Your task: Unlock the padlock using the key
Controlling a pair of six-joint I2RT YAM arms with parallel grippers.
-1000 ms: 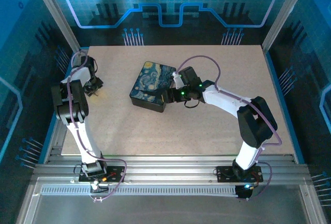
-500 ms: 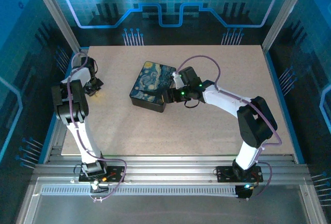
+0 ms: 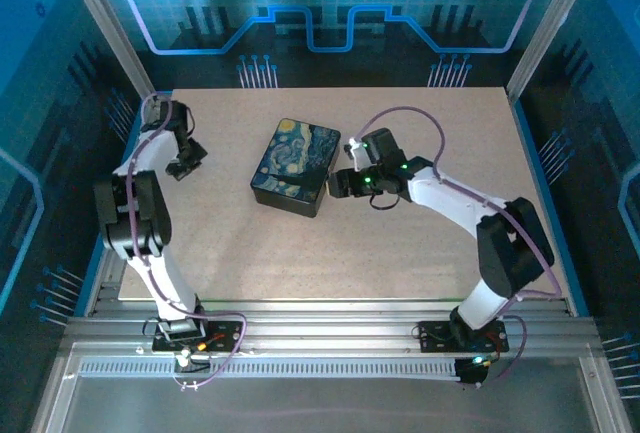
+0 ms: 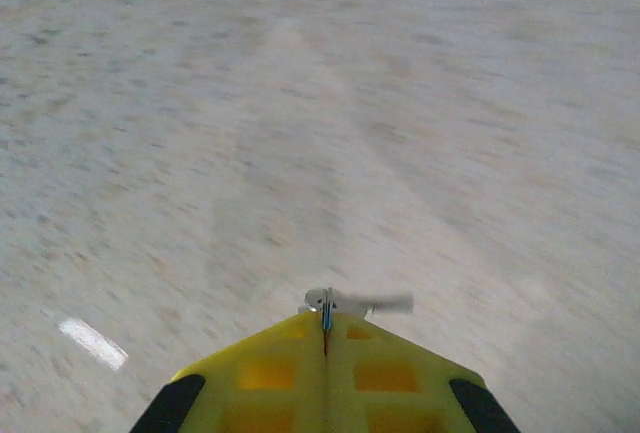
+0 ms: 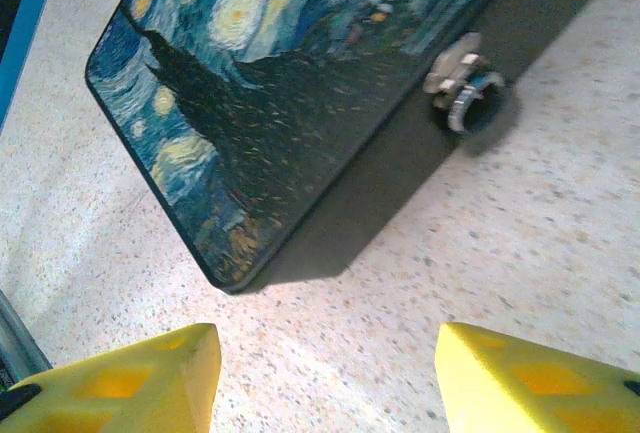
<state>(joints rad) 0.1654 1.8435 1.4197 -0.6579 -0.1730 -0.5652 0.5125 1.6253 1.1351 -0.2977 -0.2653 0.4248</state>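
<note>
While my left gripper [image 4: 325, 325] pinches the key [image 4: 378, 303] over the table [image 4: 300, 103], I see my right gripper [image 5: 325, 345] with jaws wide apart near the box [image 5: 300, 83]; the padlock [image 5: 466, 95] sits against its dark side.

Left jaws pinch the key [image 4: 372, 303] over the table [image 4: 300, 103].

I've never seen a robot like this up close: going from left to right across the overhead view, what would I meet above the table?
left tool → painted box → right tool
</note>
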